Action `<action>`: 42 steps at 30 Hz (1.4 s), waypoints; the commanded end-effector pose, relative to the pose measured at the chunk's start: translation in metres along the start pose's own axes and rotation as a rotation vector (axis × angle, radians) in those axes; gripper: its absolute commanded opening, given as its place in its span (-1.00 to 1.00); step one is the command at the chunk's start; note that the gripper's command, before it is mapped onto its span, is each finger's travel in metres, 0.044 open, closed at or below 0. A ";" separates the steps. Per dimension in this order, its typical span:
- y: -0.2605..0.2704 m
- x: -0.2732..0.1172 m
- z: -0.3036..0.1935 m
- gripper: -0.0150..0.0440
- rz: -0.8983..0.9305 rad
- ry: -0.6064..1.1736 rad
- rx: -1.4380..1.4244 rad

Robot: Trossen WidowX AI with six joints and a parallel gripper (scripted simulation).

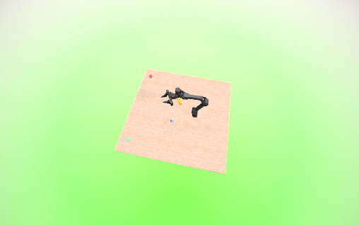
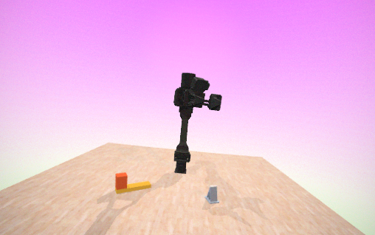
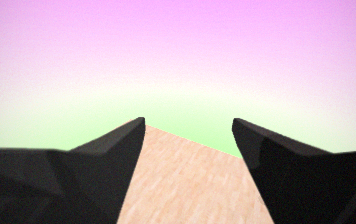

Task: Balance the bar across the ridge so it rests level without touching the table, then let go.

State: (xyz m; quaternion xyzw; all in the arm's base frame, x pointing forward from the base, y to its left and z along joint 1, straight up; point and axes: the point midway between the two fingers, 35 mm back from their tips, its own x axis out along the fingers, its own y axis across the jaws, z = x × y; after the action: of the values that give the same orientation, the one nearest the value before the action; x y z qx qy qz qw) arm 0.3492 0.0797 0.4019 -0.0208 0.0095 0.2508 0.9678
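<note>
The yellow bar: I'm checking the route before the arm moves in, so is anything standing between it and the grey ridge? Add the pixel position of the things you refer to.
Nothing visible stands in the gap between the yellow bar (image 1: 179, 101) (image 2: 139, 186) and the grey ridge (image 1: 172, 121) (image 2: 212, 193). The orange block (image 2: 121, 181) is at the bar's end away from the ridge.

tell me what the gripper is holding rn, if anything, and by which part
Nothing is held: the gripper is open, its fingers apart with only air between them.

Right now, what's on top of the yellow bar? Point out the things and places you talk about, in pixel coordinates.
An orange block (image 2: 121, 181) stands on one end of the yellow bar (image 1: 179, 101) (image 2: 138, 186). It covers that end's top, so I can't see what's underneath it there.
</note>
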 end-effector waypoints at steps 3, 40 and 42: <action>-0.023 0.003 -0.019 0.58 -0.064 0.093 -0.124; -0.136 -0.048 -0.140 0.58 -0.009 0.816 -0.834; -0.140 -0.053 -0.146 0.58 0.019 0.853 -0.866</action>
State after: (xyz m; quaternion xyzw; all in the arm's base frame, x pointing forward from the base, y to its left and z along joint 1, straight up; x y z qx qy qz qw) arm 0.3726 -0.0654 0.2700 -0.4885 0.2757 0.1991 0.8036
